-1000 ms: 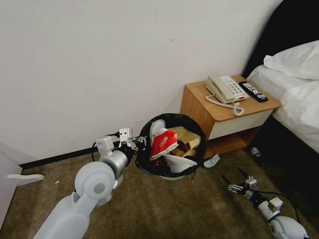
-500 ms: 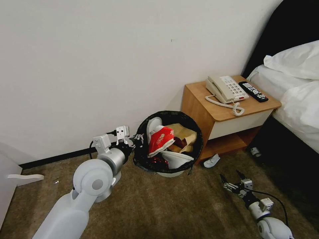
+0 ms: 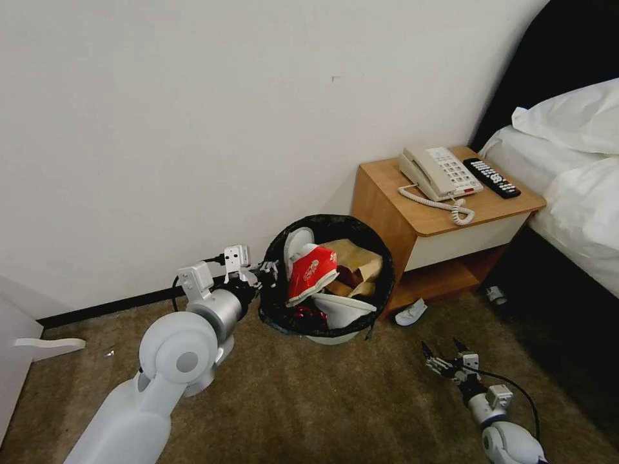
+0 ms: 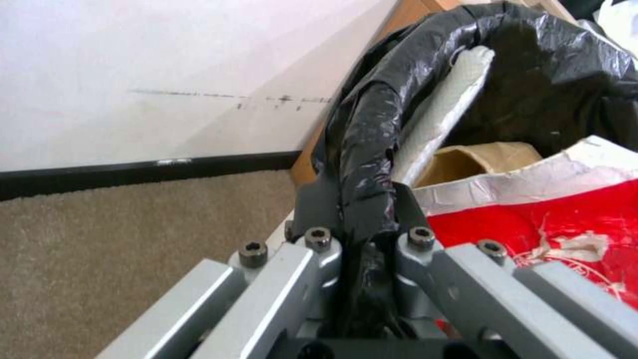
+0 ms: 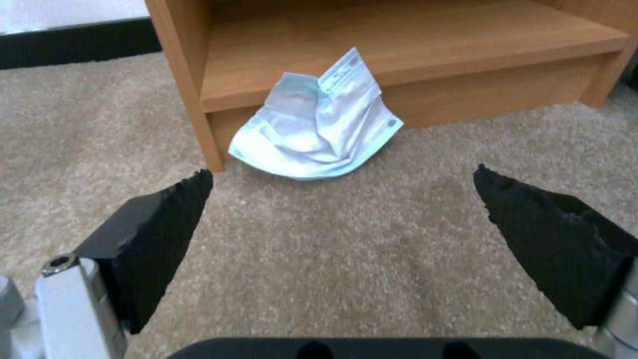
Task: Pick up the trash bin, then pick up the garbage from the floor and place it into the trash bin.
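The left gripper (image 4: 359,219) is clamped on the bag-covered rim of the trash bin (image 3: 327,283), which is held beside the nightstand (image 3: 445,225), packed with a red paper cup (image 3: 313,274) and brown paper bag (image 3: 354,261). The right gripper (image 5: 342,199) is spread wide above bare carpet (image 5: 332,259). The face mask (image 5: 319,127) lies ahead, against the nightstand's bottom edge.

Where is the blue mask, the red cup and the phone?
Face mask (image 5: 316,134), right wrist view: middle of its pale-blue cloth.
Red paper cup (image 3: 312,273), head view: its red side.
Phone (image 3: 440,171), head view: beside its keypad.
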